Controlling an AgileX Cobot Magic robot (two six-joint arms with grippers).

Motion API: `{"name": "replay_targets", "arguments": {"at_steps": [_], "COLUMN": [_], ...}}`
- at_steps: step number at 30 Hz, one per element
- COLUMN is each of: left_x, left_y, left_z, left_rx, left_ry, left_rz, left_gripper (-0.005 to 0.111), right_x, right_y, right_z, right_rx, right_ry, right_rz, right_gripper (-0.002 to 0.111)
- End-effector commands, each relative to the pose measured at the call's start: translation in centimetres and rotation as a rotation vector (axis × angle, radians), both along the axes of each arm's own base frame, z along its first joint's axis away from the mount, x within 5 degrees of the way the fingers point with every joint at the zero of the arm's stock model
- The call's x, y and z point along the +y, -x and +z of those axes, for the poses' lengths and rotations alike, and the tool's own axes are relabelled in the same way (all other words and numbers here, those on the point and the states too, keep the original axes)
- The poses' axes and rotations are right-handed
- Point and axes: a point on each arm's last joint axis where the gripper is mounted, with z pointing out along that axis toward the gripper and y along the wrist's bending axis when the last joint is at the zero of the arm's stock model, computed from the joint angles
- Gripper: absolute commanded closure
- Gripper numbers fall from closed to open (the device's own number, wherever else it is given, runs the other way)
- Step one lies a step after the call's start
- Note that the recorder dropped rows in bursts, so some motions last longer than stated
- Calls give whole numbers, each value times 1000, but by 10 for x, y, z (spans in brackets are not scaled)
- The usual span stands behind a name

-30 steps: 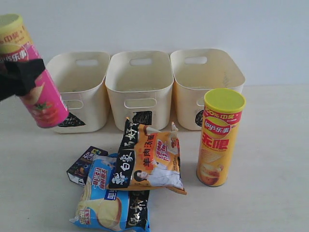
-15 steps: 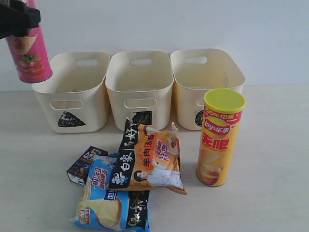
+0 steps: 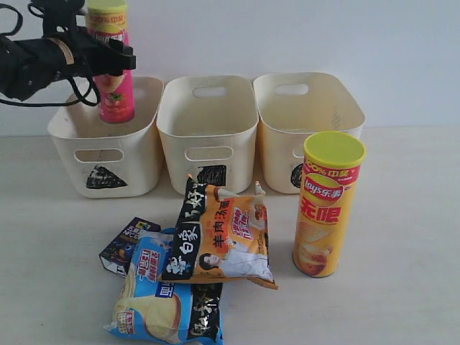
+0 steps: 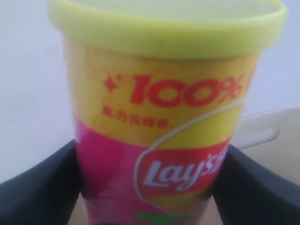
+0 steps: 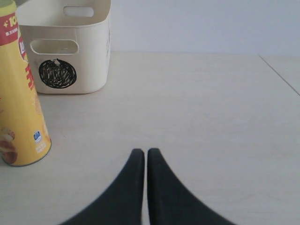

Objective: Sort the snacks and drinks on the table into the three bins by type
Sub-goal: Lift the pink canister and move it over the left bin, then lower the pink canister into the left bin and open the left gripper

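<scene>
The pink can (image 3: 116, 90) has moved right and turned upright over the triangle bin (image 3: 100, 154), clamped around its middle by the left gripper (image 3: 108, 59). It is probably light, rigid and smooth, so grip the wall squarely. The right gripper (image 5: 142, 159) has its fingers together.

My left arm (image 3: 32, 63) reaches in from the left of the exterior view, held high and nearly level, black, with cables (image 3: 80, 93) looping off the wrist. My left jaws are clamped around the middle of the pink can (image 3: 113, 68), which stands upright in them. In the left wrist view my dark fingers (image 4: 40, 190) press it from both sides. My right jaws are empty, their two curved black fingers (image 5: 126, 187) drawn together with only a thin slit between, tips pointing forward low over the table (image 5: 197, 108).
</scene>
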Motion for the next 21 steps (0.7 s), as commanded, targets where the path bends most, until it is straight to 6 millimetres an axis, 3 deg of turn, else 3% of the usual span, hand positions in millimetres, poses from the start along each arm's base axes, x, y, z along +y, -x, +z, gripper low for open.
{"name": "replay_targets", "arguments": {"at_steps": [1,7,12,15,21], "left_x": [-4,-1,3,3,2], "left_y": [-13,-24,-26,-27,-29], "left_z": [-18,-43,-51,-57,-61], "left_rx": [-2,34,49,55,17], "left_ry": [-2,0,-2,-1,21], "left_rz": [-16,-5,4,0,-28], "left_gripper": [102,102,99,78,20], "right_x": [0,0,0,0,0], "right_y": [0,0,0,0,0], "right_z": [-1,-1,-1,-1,-1], "right_rx": [-8,-8,-8,-8,-8], "right_ry": [-1,-1,-1,-1,-1], "right_rz": [-2,-2,-2,-2,-2], "right_gripper": [108,108,108,108,108]}}
